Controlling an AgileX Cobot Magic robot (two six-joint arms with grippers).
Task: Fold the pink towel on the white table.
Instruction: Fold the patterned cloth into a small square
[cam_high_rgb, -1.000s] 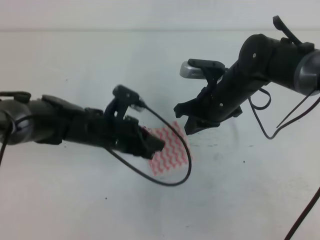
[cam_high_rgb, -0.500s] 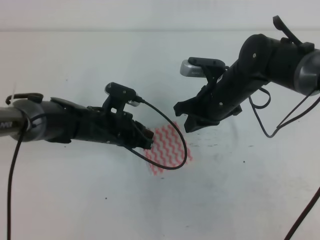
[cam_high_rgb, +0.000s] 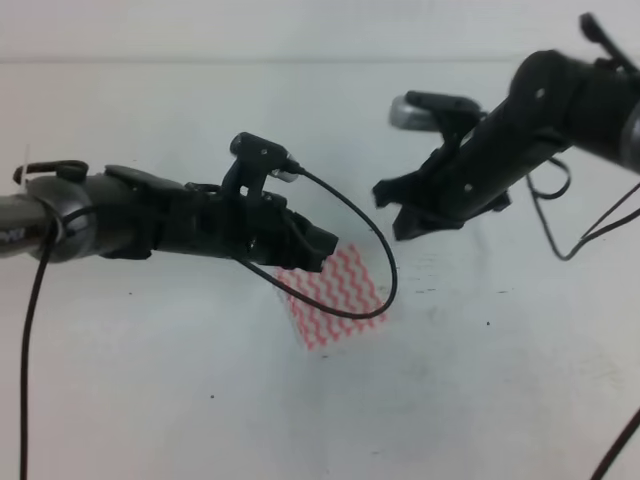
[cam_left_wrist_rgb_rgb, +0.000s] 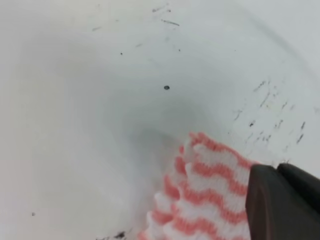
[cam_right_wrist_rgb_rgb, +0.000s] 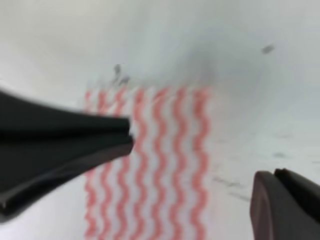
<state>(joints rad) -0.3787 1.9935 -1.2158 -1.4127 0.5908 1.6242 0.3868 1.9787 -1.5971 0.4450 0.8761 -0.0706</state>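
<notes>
- pink towel (cam_high_rgb: 338, 296) lies flat at centre frame of the high view on the white desk (cam_high_rgb: 150, 400), folded small, layered edges visible in the left wrist view (cam_left_wrist_rgb_rgb: 200, 195).
- left pincer (cam_high_rgb: 318, 250) sits over the towel's upper left corner, hiding it; cannot tell whether it is open or closed.
- a black cable (cam_high_rgb: 375, 255) loops across the towel's right side.
- right pincer (cam_high_rgb: 398, 210), upper right, hangs apart from the towel, fingers spread.
- dark specks (cam_left_wrist_rgb_rgb: 166, 87) mark the desk.
</notes>
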